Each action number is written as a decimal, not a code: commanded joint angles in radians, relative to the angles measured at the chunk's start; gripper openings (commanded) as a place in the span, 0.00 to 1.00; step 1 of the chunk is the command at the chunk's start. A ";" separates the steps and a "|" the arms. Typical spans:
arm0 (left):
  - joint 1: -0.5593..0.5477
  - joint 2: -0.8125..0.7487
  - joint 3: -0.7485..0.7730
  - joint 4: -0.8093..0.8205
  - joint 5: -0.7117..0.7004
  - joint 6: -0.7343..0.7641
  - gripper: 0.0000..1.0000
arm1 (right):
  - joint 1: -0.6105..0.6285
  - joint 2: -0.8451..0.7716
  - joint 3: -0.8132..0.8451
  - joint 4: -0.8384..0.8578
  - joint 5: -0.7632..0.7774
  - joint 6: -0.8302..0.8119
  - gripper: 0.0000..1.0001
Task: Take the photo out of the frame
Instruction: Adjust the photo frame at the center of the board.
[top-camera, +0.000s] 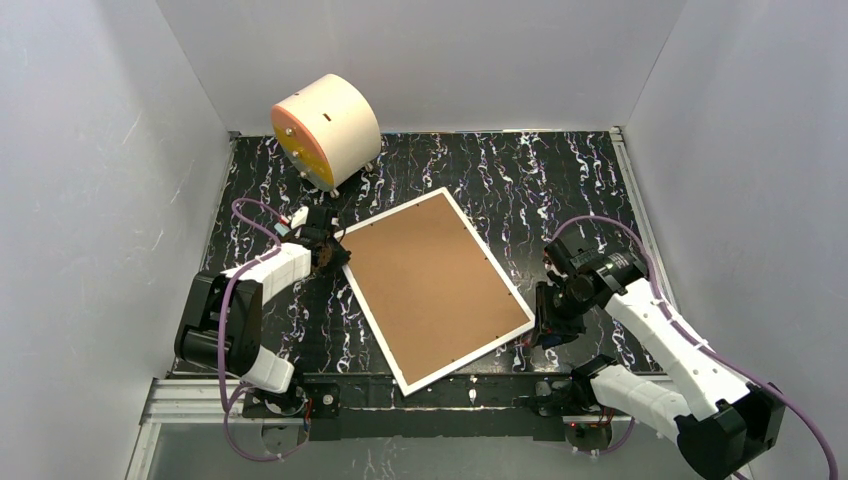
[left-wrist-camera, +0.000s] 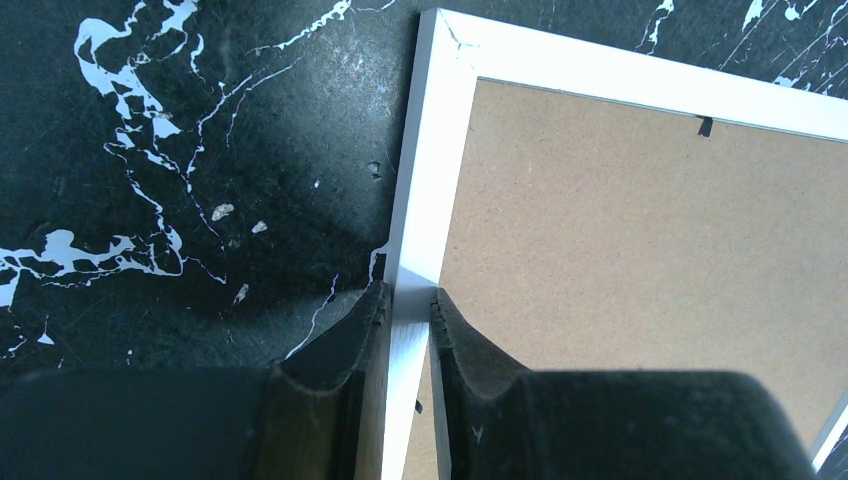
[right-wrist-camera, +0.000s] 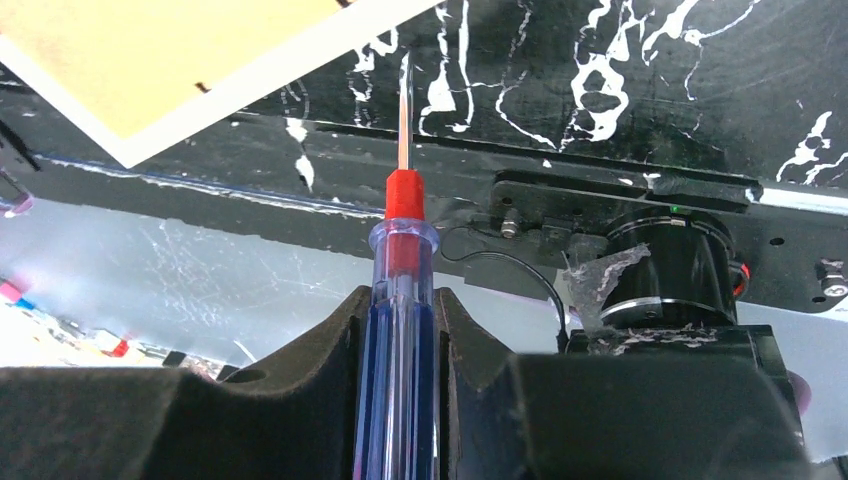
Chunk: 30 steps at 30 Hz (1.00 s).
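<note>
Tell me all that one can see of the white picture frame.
The frame is thin, white and rectangular, lying face down and askew on the black marbled table. Its brown fibreboard back faces up, held by small dark tabs. The left gripper pinches one rail near a corner.

no legible text, no labels, no numbers

Right gripper clamps blue-handled screwdriver, tip near frame edge.
</note>
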 joint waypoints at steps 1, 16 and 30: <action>0.009 -0.017 -0.024 -0.062 -0.044 0.006 0.00 | -0.002 -0.007 -0.035 0.029 0.026 0.059 0.01; 0.009 -0.079 -0.086 -0.041 0.030 -0.027 0.00 | -0.001 0.063 -0.003 0.256 0.228 0.194 0.01; -0.102 -0.323 -0.317 -0.021 0.133 -0.188 0.00 | -0.002 0.252 0.143 0.303 0.389 0.131 0.01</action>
